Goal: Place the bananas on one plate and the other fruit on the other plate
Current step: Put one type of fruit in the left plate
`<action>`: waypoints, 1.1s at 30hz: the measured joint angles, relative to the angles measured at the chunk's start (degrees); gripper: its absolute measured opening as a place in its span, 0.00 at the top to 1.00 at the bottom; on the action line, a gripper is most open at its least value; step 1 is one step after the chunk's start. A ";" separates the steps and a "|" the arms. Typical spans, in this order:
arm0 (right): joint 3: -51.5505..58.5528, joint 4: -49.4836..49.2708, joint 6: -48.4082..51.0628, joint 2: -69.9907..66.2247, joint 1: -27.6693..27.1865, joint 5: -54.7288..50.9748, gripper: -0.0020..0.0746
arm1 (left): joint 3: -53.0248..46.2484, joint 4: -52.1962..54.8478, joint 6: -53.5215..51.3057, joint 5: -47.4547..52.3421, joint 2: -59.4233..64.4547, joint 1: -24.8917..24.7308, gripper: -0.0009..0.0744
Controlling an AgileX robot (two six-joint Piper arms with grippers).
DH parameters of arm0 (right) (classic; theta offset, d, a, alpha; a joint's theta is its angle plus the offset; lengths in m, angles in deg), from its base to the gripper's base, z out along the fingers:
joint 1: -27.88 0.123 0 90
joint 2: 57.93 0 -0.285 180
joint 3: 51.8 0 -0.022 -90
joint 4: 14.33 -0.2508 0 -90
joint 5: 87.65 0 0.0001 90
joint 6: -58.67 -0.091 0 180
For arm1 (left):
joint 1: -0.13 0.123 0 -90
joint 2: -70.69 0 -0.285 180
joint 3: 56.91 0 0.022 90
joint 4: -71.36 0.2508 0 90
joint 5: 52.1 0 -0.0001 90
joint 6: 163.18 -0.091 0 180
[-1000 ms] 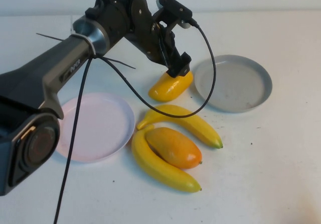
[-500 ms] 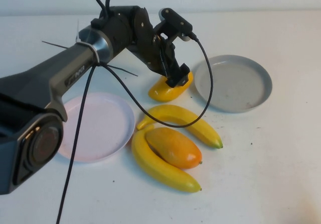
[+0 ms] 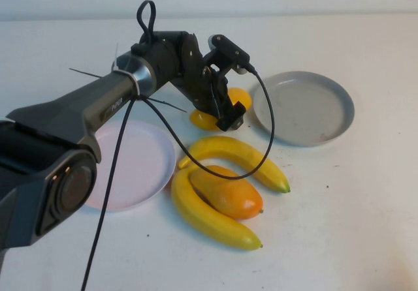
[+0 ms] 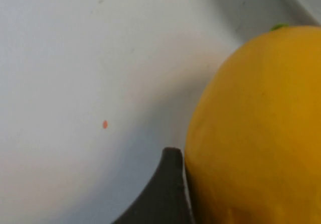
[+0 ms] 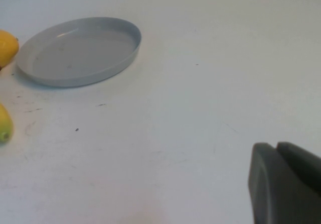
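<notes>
My left gripper [image 3: 225, 113] is open and lowered over the yellow mango [image 3: 241, 98], with its jaws on either side of the fruit. In the left wrist view that mango [image 4: 256, 128] fills the space beside one dark finger [image 4: 169, 196]. The grey-blue plate [image 3: 304, 107] lies just right of it, bare. Two bananas [image 3: 236, 156] [image 3: 206, 214] curve around the orange-red mango [image 3: 226, 190] on the table. The pink plate [image 3: 127, 164] at the left holds nothing. My right gripper [image 5: 277, 151] is shut with nothing in it, above bare table; the high view does not show it.
The left arm and its black cable [image 3: 264, 141] stretch over the pink plate and the upper banana. From the right wrist I see the grey-blue plate [image 5: 77, 50], the yellow mango's edge [image 5: 6, 47] and a banana tip [image 5: 4, 124]. White table [image 3: 353, 206] spreads right.
My left gripper has come down and slightly toward me, from above the yellow mango to around it, still open. The other fruit and both plates have stayed put.
</notes>
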 joint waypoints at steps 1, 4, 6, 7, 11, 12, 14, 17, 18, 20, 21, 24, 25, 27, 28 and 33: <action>0.00 0.00 0.00 0.00 0.00 0.00 0.99 | 0.00 0.00 0.00 0.11 0.10 0.00 0.10; 0.00 0.00 0.00 0.00 0.00 0.00 0.99 | 0.00 -0.37 0.00 0.22 0.03 0.11 0.10; 0.00 0.00 0.00 0.00 0.00 0.00 0.99 | 0.00 -0.66 0.00 0.22 0.03 0.32 0.10; 0.00 0.00 0.00 0.00 0.00 0.00 0.99 | 0.00 -0.81 0.21 0.48 0.03 0.43 0.10; 0.00 0.00 0.00 0.00 0.00 0.00 0.99 | 0.00 -1.04 3.62 1.47 0.03 1.05 0.12; 0.00 0.00 0.00 0.00 0.00 0.00 0.99 | 0.00 -1.04 4.32 1.87 0.03 1.35 0.14; 0.00 0.00 0.00 0.00 0.00 0.00 0.99 | 0.00 -1.04 5.14 2.27 0.03 1.68 0.19; 0.00 0.00 0.00 0.00 0.00 0.00 0.99 | 0.00 -1.04 5.51 2.48 0.03 2.40 0.29; 0.00 0.00 0.00 0.00 0.00 0.00 0.99 | 0.00 -1.04 5.53 2.52 0.03 2.62 0.30; 0.00 0.00 0.00 0.00 0.00 0.00 0.99 | 0.00 -1.15 5.75 2.61 0.03 2.89 0.30; 0.00 0.00 0.00 0.00 0.00 0.00 0.99 | 0.00 -1.25 5.75 2.61 0.03 2.99 0.30; 0.00 0.00 0.00 0.00 0.00 0.00 0.99 | 0.00 -2.40 5.84 3.88 0.03 3.10 0.30; 0.00 0.00 0.00 0.00 0.00 0.00 0.99 | 0.33 -2.50 5.84 4.94 0.03 3.21 0.30; 0.00 0.00 0.00 0.00 0.00 0.00 0.99 | 1.90 -2.64 5.84 9.23 -0.08 3.21 0.30; 0.00 0.00 0.00 0.00 0.00 0.00 0.99 | 2.84 -2.50 5.88 11.88 -0.29 3.21 0.30; 0.00 0.00 0.00 0.00 0.00 0.00 1.00 | 10.12 -1.62 10.63 22.01 -3.22 3.21 0.30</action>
